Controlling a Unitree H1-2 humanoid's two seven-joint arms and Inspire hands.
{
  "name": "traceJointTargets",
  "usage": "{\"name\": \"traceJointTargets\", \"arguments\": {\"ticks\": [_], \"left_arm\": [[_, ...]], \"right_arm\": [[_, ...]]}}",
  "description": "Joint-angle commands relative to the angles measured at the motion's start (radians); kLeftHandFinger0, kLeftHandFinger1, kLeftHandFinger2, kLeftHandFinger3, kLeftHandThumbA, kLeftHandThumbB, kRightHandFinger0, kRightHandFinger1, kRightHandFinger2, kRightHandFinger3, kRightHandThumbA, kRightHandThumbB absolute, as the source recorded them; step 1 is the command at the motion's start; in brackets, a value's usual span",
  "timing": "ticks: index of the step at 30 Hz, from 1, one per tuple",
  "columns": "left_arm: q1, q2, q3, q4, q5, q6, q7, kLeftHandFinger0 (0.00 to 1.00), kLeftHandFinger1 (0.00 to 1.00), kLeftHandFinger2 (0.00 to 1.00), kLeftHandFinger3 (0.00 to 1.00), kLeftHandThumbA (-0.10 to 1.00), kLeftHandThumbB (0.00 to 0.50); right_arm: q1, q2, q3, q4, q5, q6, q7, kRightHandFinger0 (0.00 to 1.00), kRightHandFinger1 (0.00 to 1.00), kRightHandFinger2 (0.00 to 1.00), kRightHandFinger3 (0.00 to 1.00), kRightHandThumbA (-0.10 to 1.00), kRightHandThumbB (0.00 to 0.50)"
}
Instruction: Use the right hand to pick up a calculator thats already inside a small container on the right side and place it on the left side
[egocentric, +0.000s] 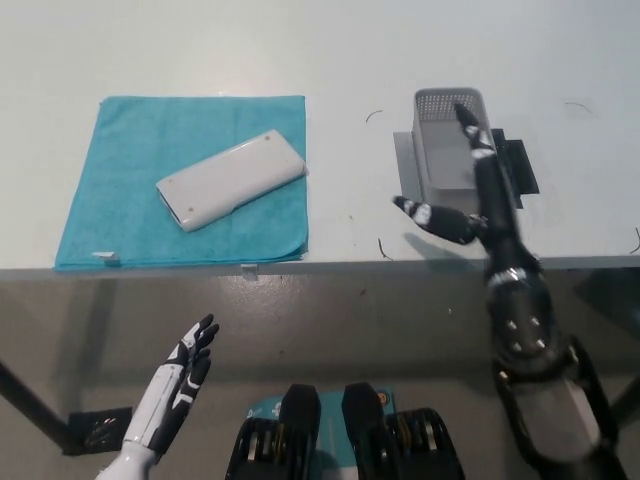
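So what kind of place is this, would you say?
Probably a lab or test bench rather than a home: a plain white table bearing only a staged setup, a teal cloth with a white calculator on it, and a small grey basket over a black mat.
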Motion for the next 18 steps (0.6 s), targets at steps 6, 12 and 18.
{"name": "traceJointTargets", "arguments": {"ticks": [6,12,18], "left_arm": [[-0.145,0.009,0.017,0.014,-0.012,-0.047,0.016,1.0,1.0,1.0,1.0,1.0,0.026],[-0.161,0.008,0.016,0.03,-0.01,-0.067,0.02,1.0,1.0,1.0,1.0,1.0,0.007],[-0.166,0.006,0.021,0.022,-0.023,-0.047,0.015,1.0,1.0,1.0,1.0,1.0,0.01]], "right_arm": [[0.231,-0.118,-0.009,-0.951,0.072,-0.296,0.042,1.0,1.0,1.0,1.0,1.0,0.392],[0.412,-0.111,0.019,-0.805,0.097,-0.399,0.009,1.0,1.0,1.0,1.0,1.0,0.332],[0.473,-0.089,0.026,-0.595,0.083,-0.433,-0.007,1.0,1.0,1.0,1.0,1.0,0.306]]}}
